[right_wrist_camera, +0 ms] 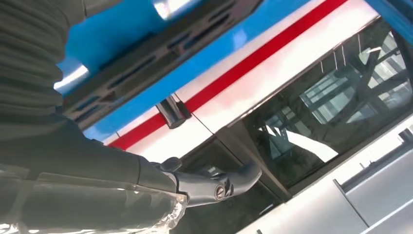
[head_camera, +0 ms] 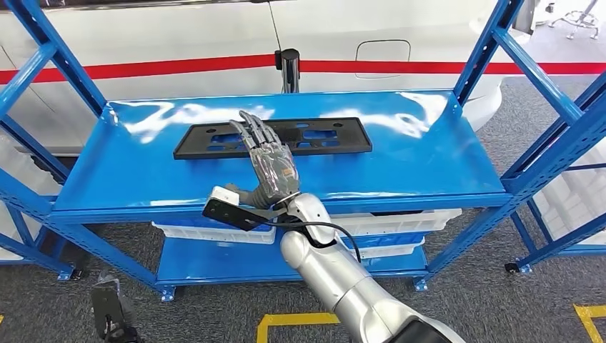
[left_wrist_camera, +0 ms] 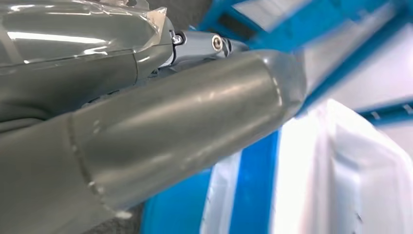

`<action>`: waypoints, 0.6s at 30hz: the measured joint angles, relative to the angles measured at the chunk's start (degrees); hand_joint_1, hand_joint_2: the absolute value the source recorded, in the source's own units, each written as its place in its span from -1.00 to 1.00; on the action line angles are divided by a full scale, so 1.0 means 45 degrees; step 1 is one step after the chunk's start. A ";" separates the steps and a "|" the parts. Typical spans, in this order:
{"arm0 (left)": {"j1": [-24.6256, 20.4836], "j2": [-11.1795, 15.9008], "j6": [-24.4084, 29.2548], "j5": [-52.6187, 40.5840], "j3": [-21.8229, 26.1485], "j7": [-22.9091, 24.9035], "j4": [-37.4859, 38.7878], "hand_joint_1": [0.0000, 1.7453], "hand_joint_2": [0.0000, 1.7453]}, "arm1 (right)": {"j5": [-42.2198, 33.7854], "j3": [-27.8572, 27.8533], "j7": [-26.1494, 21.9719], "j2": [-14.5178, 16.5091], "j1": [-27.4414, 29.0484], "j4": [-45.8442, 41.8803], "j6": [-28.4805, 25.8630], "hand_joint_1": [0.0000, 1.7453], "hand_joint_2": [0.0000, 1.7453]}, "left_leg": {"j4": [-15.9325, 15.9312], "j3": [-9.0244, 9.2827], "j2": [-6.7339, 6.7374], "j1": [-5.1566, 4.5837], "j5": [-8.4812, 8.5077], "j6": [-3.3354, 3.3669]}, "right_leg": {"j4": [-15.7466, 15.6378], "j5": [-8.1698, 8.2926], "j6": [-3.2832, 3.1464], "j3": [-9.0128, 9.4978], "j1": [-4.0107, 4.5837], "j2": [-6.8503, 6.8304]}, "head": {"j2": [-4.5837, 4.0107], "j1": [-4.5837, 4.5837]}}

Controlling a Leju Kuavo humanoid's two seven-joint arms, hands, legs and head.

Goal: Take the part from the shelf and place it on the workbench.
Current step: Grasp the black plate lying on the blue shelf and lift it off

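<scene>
A long flat black part (head_camera: 321,136) with several cut-outs lies across the back middle of the blue shelf's top board (head_camera: 429,157). My right hand (head_camera: 268,161), wrapped in clear film, reaches over the board with its fingers spread and holds nothing. Its fingertips are over the left-middle stretch of the part; I cannot tell whether they touch it. The right wrist view shows the part (right_wrist_camera: 160,48) beyond this hand (right_wrist_camera: 97,185). My left hand (head_camera: 111,311) hangs low at the left near the floor. Its thick thumb (left_wrist_camera: 146,126) shows close up and its fingers are hidden.
Blue uprights and slanted braces (head_camera: 532,71) frame the shelf on both sides. White bins (head_camera: 400,221) sit on the lower board. A white vehicle body behind a red barrier belt stands right behind the shelf. Yellow floor marks (head_camera: 286,321) lie in front.
</scene>
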 joint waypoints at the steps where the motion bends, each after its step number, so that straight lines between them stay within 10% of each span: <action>1: -0.0016 0.0000 0.0015 -0.0004 -0.0023 0.0000 0.0030 -1.00 -1.00 | 0.0001 0.0000 0.0001 0.0000 -0.0004 -0.0001 0.0008 -1.00 1.00 | 0.0755 -0.0481 0.0020 0.0027 -0.0229 -0.0073 | 0.0002 -0.0091 -0.0048 0.0107 0.0014 0.0002 | 0.0000 -0.0006; 5: -0.0009 0.0036 0.0047 0.0009 -0.0027 0.0002 0.0149 -1.00 -1.00 | 0.0004 -0.0001 0.0001 0.0000 0.0094 -0.0001 0.0023 -1.00 1.00 | 0.1848 -0.2022 0.0058 0.0130 -0.0570 -0.0266 | 0.0005 -0.0553 -0.0043 0.0602 0.0019 0.0064 | 0.0000 -0.0025; 9: -0.0018 0.0089 0.0046 0.0007 -0.0028 0.0005 0.0229 -1.00 -1.00 | 0.0005 0.0005 0.0007 -0.0002 0.0080 0.0006 0.0034 -1.00 1.00 | -0.0939 -0.1473 0.0092 0.0095 0.1613 -0.0117 | -0.0023 -0.1101 0.0161 0.1218 0.0062 0.0096 | 0.0000 -0.0015; 13: -0.0074 0.0123 0.0045 0.0001 -0.0040 0.0131 0.0406 -1.00 -1.00 | 0.0068 0.0010 0.0113 0.0002 0.0063 -0.0053 0.0067 -1.00 1.00 | -0.1334 -0.0967 0.0035 0.0014 0.1647 0.0291 | 0.0251 -0.1271 0.0487 0.1354 0.0144 0.0088 | 0.0000 0.0011; 18: -0.0343 0.0503 -0.0599 -0.0259 -0.0036 0.2681 0.2368 -1.00 -1.00 | 0.0205 0.0011 0.0330 -0.0034 0.0164 -0.0231 0.0227 -1.00 1.00 | -0.1399 -0.0475 0.0013 0.0011 0.1357 0.0561 | 0.3215 -0.2091 0.0562 -0.0590 0.0035 0.0036 | 0.0000 0.0055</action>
